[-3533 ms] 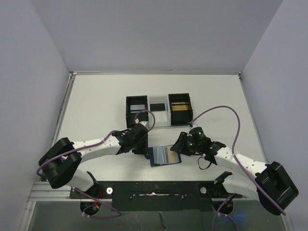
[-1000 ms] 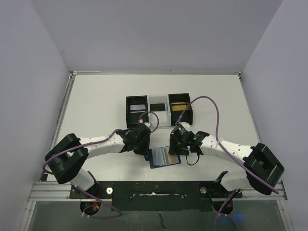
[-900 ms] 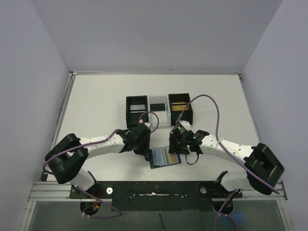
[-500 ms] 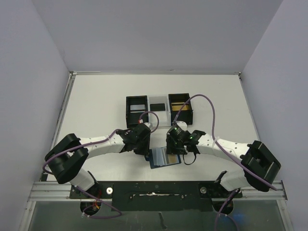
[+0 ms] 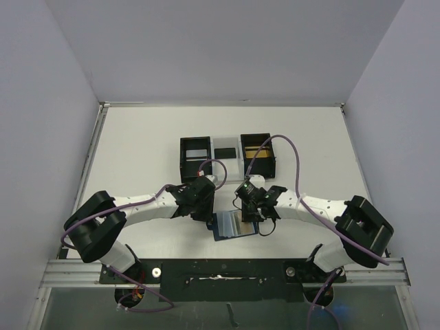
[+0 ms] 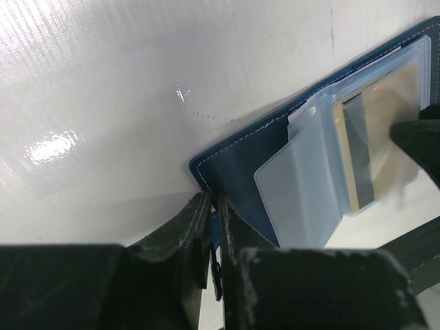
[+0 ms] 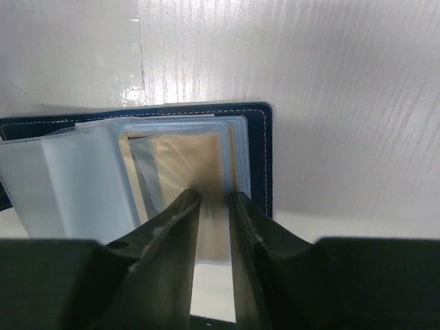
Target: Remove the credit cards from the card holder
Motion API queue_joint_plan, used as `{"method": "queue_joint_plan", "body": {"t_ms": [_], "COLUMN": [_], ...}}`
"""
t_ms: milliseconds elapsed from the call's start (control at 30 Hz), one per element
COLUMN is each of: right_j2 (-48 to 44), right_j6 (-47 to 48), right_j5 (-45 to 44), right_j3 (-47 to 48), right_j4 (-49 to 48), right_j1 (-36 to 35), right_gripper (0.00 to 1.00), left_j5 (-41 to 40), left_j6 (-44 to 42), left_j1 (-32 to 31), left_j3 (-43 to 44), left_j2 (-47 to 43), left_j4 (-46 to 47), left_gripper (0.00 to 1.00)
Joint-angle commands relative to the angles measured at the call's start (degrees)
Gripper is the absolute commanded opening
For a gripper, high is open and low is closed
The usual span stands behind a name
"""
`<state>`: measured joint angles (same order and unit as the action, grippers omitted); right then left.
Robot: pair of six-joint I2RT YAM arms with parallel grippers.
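The navy-blue card holder lies open on the table near the front edge, its clear sleeves fanned out. My left gripper is shut on the holder's left leather edge, which sits pinched between its jaws. My right gripper is at the holder's right half. Its jaws are closed narrowly on a gold credit card that lies flat inside a clear sleeve. The same gold card shows in the left wrist view. Other cards are hidden by the pale sleeves.
Two black boxes joined by a clear section stand behind the holder. The right box has something gold in it, and the left one something pale. Purple cables loop over both arms. Walls enclose the table on three sides.
My right gripper has moved left from beside the holder onto its right half and closed around the gold card. My left gripper has stayed clamped on the holder's left edge.
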<state>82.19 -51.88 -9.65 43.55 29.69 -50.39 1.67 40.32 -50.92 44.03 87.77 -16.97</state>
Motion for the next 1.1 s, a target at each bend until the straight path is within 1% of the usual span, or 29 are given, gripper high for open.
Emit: {"method": "queue_joint_plan", "body": {"t_ms": [0,33,100,133,200,233,300,433,500,833,1000,1067], "right_j2": [1.4,1.5,1.1,0.9,0.3,-0.1,-1.1,-3.3,-4.1,-7.7,-10.8,-11.6], "right_j6": [-1.1,-1.3,-1.7,-1.7,-1.3,-1.1,-1.0,-1.5,-1.4,-2.1,-3.3,-3.8], "right_j5": [-4.6,-5.4,-6.4,-6.1,-5.0,-4.5,-3.1,-1.0,-0.1,3.1,5.4,7.6], "right_j3": [4.2,4.8,5.4,5.5,5.6,5.5,4.4,2.4,1.8,-0.6,-3.7,-5.2], "right_j4": [5.0,6.0,6.9,6.9,6.5,6.1,4.0,0.1,-1.4,-6.2,-11.3,-14.3], "right_j1": [-2.0,-2.4,-2.9,-3.1,-3.1,-3.2,-3.2,-3.1,-3.1,-2.8,-1.7,-0.6], "right_gripper": [0.18,0.13,0.12,0.12,0.18,0.18,0.20,0.27,0.29,0.32,0.33,0.33], "left_j5": [0.1,0.0,-0.2,-0.3,-0.3,-0.1,0.1,0.1,0.1,0.7,0.5,0.6], "left_j6": [0.9,0.8,0.9,0.9,1.2,1.3,1.3,1.2,1.3,1.1,0.8,0.6], "left_j1": [-0.3,-0.2,-0.2,-0.2,-0.2,-0.3,-0.3,-0.2,-0.3,-0.2,-0.3,-0.2], "left_j3": [1.6,1.6,1.5,1.5,1.2,1.1,0.9,1.4,1.4,1.4,1.7,2.1], "left_j2": [-1.7,-1.7,-1.8,-1.8,-2.0,-2.0,-1.9,-1.7,-1.7,-1.6,-1.7,-1.5], "left_j4": [2.0,1.8,1.6,1.5,1.8,2.0,2.2,2.0,2.1,2.1,1.6,1.5], "left_gripper": [0.08,0.08,0.08,0.08,0.08,0.08,0.08,0.08,0.08,0.08,0.08,0.07]}}
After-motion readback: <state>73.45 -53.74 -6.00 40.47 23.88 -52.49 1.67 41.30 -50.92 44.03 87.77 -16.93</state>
